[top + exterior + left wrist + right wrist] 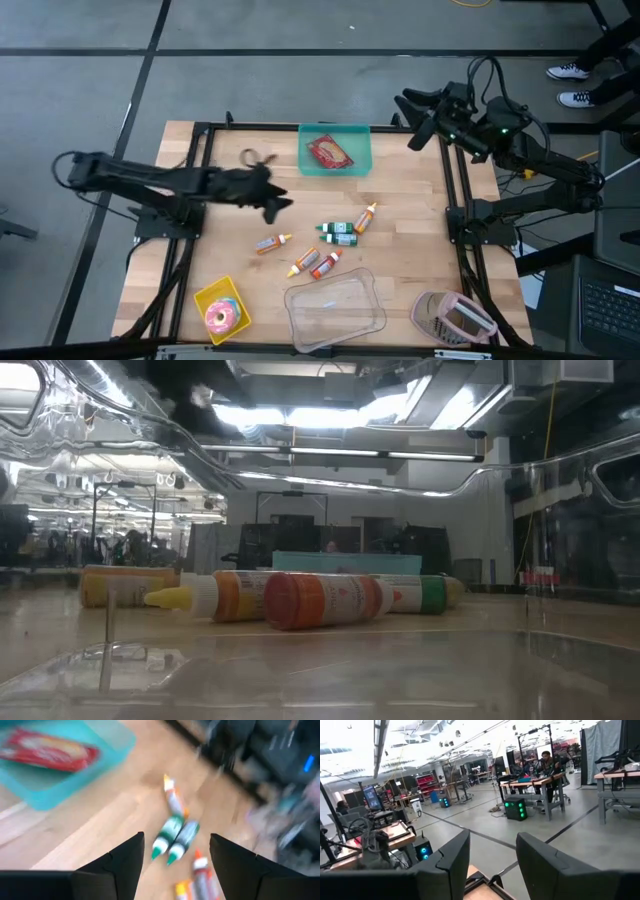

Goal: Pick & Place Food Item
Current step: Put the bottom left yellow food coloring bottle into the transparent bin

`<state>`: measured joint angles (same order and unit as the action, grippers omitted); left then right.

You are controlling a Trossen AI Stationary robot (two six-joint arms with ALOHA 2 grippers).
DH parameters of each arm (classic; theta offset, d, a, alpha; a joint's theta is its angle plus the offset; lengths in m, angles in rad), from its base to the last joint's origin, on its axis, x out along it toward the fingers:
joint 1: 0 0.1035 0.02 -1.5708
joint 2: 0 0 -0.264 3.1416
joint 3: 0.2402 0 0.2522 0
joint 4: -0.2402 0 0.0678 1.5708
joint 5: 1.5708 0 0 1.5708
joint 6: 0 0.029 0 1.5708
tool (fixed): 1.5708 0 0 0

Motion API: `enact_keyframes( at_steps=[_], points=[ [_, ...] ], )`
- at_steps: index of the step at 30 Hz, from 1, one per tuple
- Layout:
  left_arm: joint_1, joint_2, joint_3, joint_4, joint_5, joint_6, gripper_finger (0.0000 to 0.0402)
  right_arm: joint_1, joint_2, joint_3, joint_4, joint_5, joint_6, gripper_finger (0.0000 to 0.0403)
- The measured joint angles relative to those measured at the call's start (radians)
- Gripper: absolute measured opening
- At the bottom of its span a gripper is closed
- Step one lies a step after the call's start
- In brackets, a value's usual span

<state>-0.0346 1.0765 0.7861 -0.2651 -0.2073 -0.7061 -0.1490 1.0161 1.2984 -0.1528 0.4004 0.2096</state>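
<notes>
Where bottles lie, pale wooden table.

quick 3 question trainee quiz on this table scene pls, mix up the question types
1. True or false: the teal bin is empty.
2. What lies in the yellow container? A) doughnut B) bottle C) nothing
3. Fill in: the left gripper hovers with its fingers ____, holding nothing.

Key: 1 false, a red packet lies in it; 2 A, the pink doughnut; 3 open.
</notes>
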Motion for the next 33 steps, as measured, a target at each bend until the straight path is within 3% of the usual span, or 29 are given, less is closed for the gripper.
enact_keyframes(
  at_steps=[3,8,11,13,21,28,33],
  points=[
    [0.066,0.154,0.109,-0.145,0.124,0.153,0.0219,0.0,0.0,0.0,-0.001,-0.014,0.015,0.016],
    [0.115,0.367,0.311,-0.477,0.185,0.446,0.0219,0.0,0.0,0.0,-0.008,-0.041,0.017,0.016],
    [0.133,0.45,0.382,-0.512,0.269,0.526,0.0219,0.0,0.0,0.0,-0.019,-0.045,0.017,0.016],
    [0.137,0.498,0.415,-0.518,0.322,0.53,0.0219,0.0,0.0,0.0,-0.03,-0.047,0.014,0.016],
    [0.091,0.627,0.425,-0.593,0.354,0.444,0.0219,0.0,0.0,0.0,-0.057,-0.066,0.013,0.016],
    [0.066,0.632,0.425,-0.591,0.355,0.278,0.0221,-0.001,0.0,0.0,-0.115,-0.087,0.01,0.016],
    [0.048,0.631,0.395,-0.583,0.324,0.244,0.0227,-0.016,0.002,0.0,-0.203,-0.087,0.014,0.016]
  ],
)
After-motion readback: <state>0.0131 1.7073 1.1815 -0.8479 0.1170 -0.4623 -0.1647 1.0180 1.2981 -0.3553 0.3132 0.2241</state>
